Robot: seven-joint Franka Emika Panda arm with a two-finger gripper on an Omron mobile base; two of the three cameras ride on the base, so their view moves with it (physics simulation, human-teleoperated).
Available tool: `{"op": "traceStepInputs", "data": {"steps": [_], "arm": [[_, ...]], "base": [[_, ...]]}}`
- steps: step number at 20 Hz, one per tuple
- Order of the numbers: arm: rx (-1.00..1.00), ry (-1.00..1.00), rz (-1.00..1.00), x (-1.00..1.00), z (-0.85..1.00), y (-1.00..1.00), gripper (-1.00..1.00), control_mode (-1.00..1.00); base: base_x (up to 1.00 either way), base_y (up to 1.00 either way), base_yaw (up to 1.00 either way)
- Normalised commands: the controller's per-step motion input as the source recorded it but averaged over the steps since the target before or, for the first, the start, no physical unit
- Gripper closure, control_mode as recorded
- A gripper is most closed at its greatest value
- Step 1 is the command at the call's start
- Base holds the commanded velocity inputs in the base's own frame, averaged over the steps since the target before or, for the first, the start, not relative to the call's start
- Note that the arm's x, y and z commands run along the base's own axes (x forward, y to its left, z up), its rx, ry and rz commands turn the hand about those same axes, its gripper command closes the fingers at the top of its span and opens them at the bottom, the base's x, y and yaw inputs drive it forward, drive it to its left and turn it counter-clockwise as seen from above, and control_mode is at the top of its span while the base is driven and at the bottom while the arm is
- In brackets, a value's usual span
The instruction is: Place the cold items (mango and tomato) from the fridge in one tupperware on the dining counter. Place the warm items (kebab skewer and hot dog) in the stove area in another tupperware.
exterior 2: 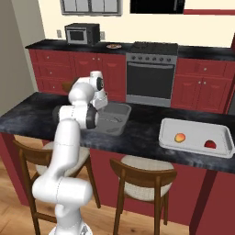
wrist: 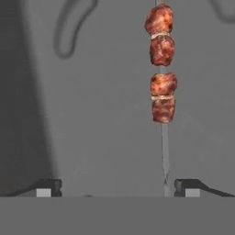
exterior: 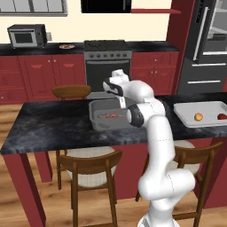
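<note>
Pincer (wrist: 117, 186) spread wide, gripping nothing, hanging over the grey tub (exterior: 98, 120) on the dark worktop (exterior: 48, 124). Kebab skewer (wrist: 160, 64) lies flat on the tub floor, its stick end near one fingertip (wrist: 183, 185). Mango (exterior: 198, 117) and tomato (exterior: 221, 116) sit apart in the pale tub (exterior: 186, 108) further along the worktop.

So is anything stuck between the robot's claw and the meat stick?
No, nothing visible is in the way. The kebab skewer lies on the bare floor of the grey tupperware, and the gripper is open just above it, with the skewer's thin end right by one fingertip.
</note>
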Motion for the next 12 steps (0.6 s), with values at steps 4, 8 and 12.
{"op": "traceStepInputs", "data": {"steps": [4,8,12], "arm": [[0.0,-0.15,-0.21,-0.82,0.57,-0.04,-1.0,-1.0],[0.0,-0.22,-0.32,-0.98,0.55,0.0,-1.0,-1.0],[0.0,-0.32,-0.35,-1.0,0.56,0.0,-1.0,-1.0]], "base": [[0.0,0.0,0.0],[0.0,0.0,0.0],[0.0,0.0,0.0]]}}
